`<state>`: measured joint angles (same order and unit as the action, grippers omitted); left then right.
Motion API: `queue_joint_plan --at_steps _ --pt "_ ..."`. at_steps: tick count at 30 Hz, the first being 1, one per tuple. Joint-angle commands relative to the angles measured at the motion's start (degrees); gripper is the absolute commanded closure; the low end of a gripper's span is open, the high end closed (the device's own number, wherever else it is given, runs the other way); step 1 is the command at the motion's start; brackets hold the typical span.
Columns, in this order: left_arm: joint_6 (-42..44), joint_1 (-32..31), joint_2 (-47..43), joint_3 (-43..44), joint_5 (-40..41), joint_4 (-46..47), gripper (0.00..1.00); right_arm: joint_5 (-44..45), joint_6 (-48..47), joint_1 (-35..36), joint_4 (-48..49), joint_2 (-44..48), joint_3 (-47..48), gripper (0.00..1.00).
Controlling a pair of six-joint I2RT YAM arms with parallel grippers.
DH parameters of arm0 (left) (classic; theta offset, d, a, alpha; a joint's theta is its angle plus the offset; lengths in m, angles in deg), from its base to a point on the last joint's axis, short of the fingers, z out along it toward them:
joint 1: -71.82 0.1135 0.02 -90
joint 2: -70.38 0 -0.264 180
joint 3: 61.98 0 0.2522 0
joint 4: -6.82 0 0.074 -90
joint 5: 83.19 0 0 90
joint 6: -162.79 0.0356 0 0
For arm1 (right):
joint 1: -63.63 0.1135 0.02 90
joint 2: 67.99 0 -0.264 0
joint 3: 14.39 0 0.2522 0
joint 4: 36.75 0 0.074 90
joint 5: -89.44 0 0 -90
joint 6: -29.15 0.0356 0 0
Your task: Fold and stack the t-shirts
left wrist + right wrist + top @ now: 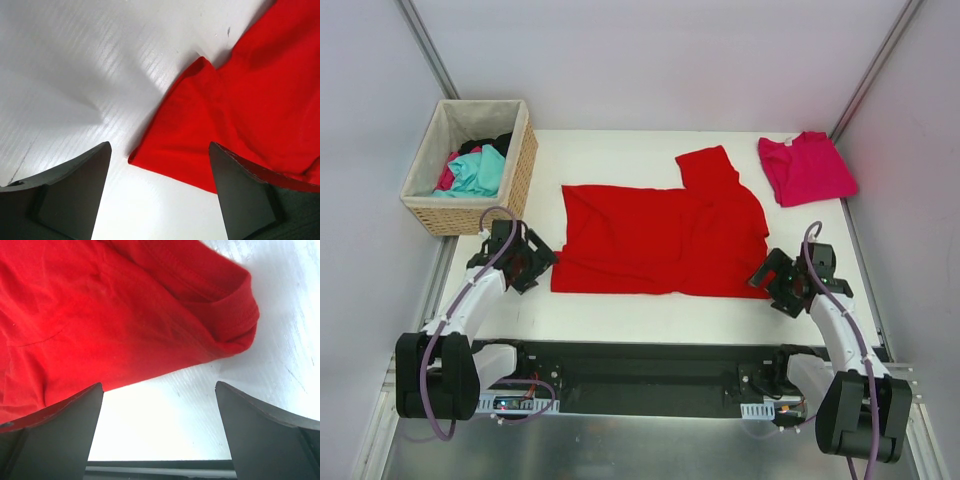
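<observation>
Cloth, seen from above: red t-shirt [660, 240] spread flat mid-tabletop [620, 150] toward the near edge, pink t-shirt [805, 168] folded at the far right corner.

Left wrist: left gripper [160, 145] spread, empty, over the shirt's near-left corner.

Right wrist: right gripper [159, 385] spread, empty, beside its near-right edge.

Likely light and floppy, so pinch the corners.
</observation>
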<state>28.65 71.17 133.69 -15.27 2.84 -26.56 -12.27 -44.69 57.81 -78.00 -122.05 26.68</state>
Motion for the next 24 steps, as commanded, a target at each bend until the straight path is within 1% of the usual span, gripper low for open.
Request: queue_joint_plan --at_steps 1,4,6,7,10,14,18,24 --pt "-0.4 0.3 -2.0 2.2 -3.6 -1.5 0.21 -2.3 -1.1 -0.3 -2.6 1.9 4.1 0.0" --pt "0.1 0.3 -1.8 4.2 -7.4 -1.5 0.21 -3.1 -2.0 0.5 -2.7 3.4 6.5 0.0" --pt "0.2 0.1 -1.0 5.1 -9.5 -1.5 0.21 -2.6 -2.5 2.8 -2.8 3.4 8.6 0.0" --pt "0.4 -1.2 -0.2 6.2 -9.8 -1.3 0.21 -1.8 -2.7 3.8 -2.9 3.0 9.4 0.0" --pt "0.0 -5.2 1.5 7.2 -9.2 -0.7 0.21 -0.5 -1.8 7.3 -1.8 1.1 10.6 0.0" --pt "-1.5 -7.9 4.7 6.4 -8.7 2.6 0.21 0.4 -0.7 9.8 0.8 -1.8 10.3 0.0" --pt "-2.3 -9.0 7.4 4.8 -8.5 6.1 0.21 0.8 -0.6 10.1 3.6 -4.3 9.8 0.0" --pt "-2.3 -9.1 11.0 4.0 -8.6 8.5 0.21 0.8 -0.6 10.2 5.9 -7.9 9.1 0.0"
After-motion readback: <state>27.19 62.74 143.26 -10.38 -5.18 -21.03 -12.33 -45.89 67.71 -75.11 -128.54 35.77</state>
